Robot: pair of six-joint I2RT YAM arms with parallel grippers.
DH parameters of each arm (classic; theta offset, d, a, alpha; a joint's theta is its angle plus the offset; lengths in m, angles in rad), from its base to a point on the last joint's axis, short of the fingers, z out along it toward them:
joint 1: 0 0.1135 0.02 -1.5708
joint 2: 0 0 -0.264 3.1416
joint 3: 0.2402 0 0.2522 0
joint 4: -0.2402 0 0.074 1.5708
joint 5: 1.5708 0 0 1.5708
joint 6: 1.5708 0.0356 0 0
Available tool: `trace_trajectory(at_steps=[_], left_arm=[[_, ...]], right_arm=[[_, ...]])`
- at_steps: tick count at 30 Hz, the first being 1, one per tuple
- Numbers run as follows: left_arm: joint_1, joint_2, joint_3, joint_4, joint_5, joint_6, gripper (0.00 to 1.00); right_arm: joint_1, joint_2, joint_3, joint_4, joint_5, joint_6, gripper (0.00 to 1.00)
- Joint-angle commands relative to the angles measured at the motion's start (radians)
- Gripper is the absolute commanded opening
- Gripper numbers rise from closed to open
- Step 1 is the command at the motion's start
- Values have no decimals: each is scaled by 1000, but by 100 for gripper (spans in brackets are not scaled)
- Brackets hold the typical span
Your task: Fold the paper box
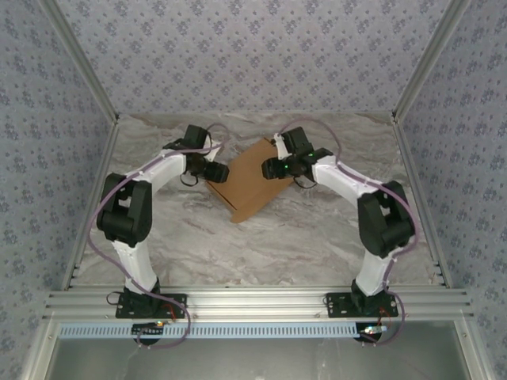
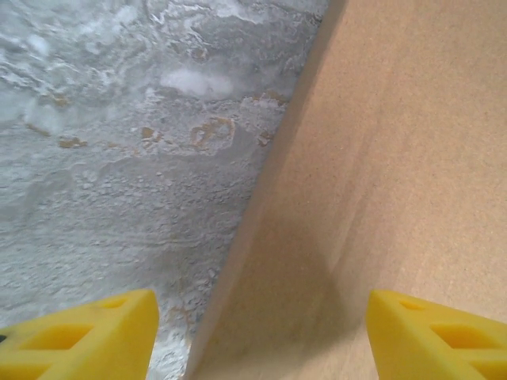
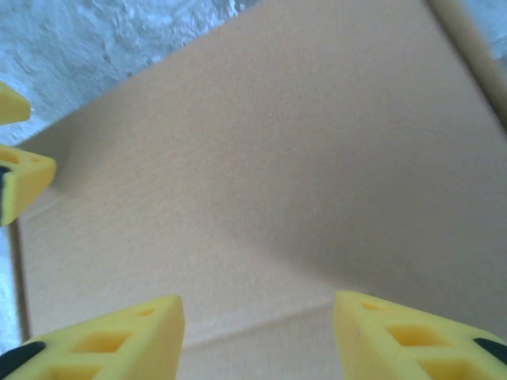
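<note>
The paper box (image 1: 252, 188) is a flat brown cardboard piece lying at an angle on the marble table (image 1: 309, 233), between the two arms. My left gripper (image 1: 215, 170) is at its left edge. In the left wrist view this gripper (image 2: 261, 344) is open, its yellow fingers (image 2: 79, 336) standing wide to either side of the box's (image 2: 396, 158) raised edge. My right gripper (image 1: 276, 168) is over the box's right part. It (image 3: 257, 336) is open just above the plain cardboard (image 3: 277, 158), beside a crease, with nothing between its fingers. The left gripper's fingertips (image 3: 22, 176) show at that view's left edge.
Patterned walls close the table in on the left, right and back. An aluminium rail (image 1: 253, 302) with both arm bases runs along the near edge. Bare marble (image 2: 119, 142) lies to the left of the box and in front of it.
</note>
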Motion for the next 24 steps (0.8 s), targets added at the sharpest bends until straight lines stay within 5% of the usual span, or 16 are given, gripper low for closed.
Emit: trace_trajectory(at_steps=[1, 8, 14, 24], left_arm=[[16, -63, -4, -5, -31, -18, 71], [38, 55, 138, -18, 146, -67, 72], [38, 194, 287, -52, 278, -96, 69], [38, 342, 442, -139, 456, -77, 53]], right_arm=[[-24, -140, -112, -32, 17, 12, 60], [-115, -209, -381, 229, -237, 269, 69], [-102, -140, -474, 479, -271, 463, 72], [-92, -13, -452, 611, -286, 563, 52]])
